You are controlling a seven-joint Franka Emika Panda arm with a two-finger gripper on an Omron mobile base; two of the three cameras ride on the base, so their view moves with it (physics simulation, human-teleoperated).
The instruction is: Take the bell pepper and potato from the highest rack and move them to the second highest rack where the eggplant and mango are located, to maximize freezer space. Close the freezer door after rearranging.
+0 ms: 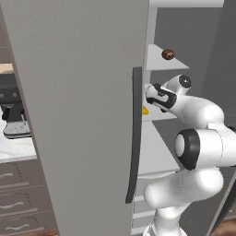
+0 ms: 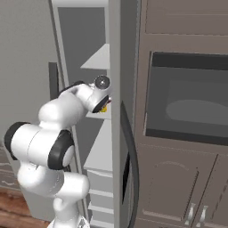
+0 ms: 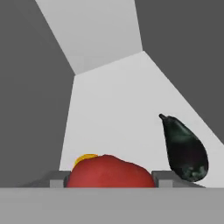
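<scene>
The hand (image 3: pixel 109 184) is gripping the bell pepper (image 3: pixel 110 171) between its fingertips (image 3: pixel 59 180), holding it over the front edge of the second highest shelf (image 3: pixel 118 113) inside the freezer (image 1: pixel 184 27). The mango (image 3: pixel 84 159) is peeking out just behind the pepper, toward the shelf's left side, while the eggplant (image 3: pixel 184 148) is lying apart at the right edge. The potato (image 1: pixel 168 54) is sitting on the highest shelf (image 1: pixel 159 59). The freezer door (image 1: pixel 78 115) is standing open beside the arm.
</scene>
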